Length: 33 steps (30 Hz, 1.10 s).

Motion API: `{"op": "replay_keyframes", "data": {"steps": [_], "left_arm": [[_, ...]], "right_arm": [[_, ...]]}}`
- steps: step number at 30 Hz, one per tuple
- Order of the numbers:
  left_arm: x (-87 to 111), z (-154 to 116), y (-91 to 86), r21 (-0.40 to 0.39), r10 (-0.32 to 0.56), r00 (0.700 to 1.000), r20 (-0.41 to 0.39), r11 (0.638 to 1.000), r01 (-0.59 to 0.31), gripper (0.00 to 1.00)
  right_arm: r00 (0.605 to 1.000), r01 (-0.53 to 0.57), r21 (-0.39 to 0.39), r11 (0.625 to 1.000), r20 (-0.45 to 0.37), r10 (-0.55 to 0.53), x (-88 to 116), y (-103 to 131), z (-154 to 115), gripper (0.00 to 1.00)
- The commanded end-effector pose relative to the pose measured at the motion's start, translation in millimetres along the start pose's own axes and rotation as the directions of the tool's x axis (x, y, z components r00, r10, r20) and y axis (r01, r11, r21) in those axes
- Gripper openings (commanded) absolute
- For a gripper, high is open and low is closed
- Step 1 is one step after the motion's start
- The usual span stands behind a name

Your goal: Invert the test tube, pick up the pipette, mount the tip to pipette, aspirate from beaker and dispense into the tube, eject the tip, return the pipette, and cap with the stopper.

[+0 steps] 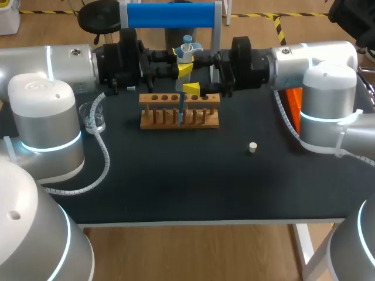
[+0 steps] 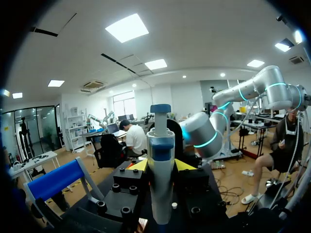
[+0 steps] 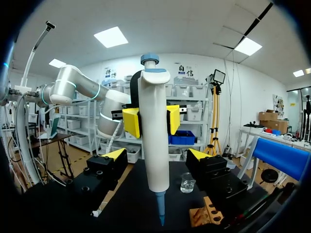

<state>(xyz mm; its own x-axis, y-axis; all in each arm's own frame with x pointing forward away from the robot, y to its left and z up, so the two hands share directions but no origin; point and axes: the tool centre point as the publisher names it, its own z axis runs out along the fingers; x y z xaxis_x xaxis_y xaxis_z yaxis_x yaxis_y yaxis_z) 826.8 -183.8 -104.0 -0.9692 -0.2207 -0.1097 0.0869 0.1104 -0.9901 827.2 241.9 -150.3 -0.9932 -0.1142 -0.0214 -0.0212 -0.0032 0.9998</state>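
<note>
**Upright white plastic pipette (image 3: 153, 107) with blue cap, clamped in left gripper (image 2: 161, 166)**

The right gripper (image 3: 158, 154) faces it, its fingers wide apart on either side of the pipette's barrel, touching nothing. The blue tip (image 3: 161, 206) hangs below both grippers, at the wooden rack (image 1: 151, 124). The clear glass beaker (image 1: 94, 119) stands well off on the left gripper's side. The small white stopper (image 1: 253, 147) lies on the black tabletop (image 1: 176, 175), well apart from the right gripper.

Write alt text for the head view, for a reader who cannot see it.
The left gripper holds a pipette upright over a wooden rack at the table's far side, with the open right gripper facing it. A beaker stands left of the rack; a white stopper lies to its right.
</note>
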Motion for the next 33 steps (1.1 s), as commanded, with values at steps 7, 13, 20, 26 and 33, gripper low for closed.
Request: {"op": "replay_keyframes", "data": {"steps": [7,13,20,26,33], "left_arm": [[0.1,-0.6,0.3,0.003,0.001,1.0,0.0,1.0,-0.001,0.0],[0.1,-0.6,0.3,0.003,0.001,1.0,0.0,1.0,-0.001,0.0],[0.1,-0.6,0.3,0.003,0.001,1.0,0.0,1.0,-0.001,0.0],[0.1,-0.6,0.3,0.003,0.001,1.0,0.0,1.0,-0.001,0.0],[0.1,-0.6,0.3,0.003,0.001,1.0,0.0,1.0,-0.001,0.0]], "right_arm": [[1.0,-0.001,-0.007,1.0,-0.003,0.001,-3.3,-2.4,7.8,0.71],[1.0,-0.001,-0.011,1.0,-0.007,0.001,-3.2,-1.6,11.2,0.65],[1.0,0.004,-0.015,1.0,-0.012,-0.004,-3.3,-0.8,12.6,0.48],[1.0,0.007,-0.014,1.0,-0.012,-0.007,-3.2,-0.3,12.8,0.41],[1.0,0.008,-0.019,1.0,-0.016,-0.008,-2.7,0.4,13.2,0.26]]}}
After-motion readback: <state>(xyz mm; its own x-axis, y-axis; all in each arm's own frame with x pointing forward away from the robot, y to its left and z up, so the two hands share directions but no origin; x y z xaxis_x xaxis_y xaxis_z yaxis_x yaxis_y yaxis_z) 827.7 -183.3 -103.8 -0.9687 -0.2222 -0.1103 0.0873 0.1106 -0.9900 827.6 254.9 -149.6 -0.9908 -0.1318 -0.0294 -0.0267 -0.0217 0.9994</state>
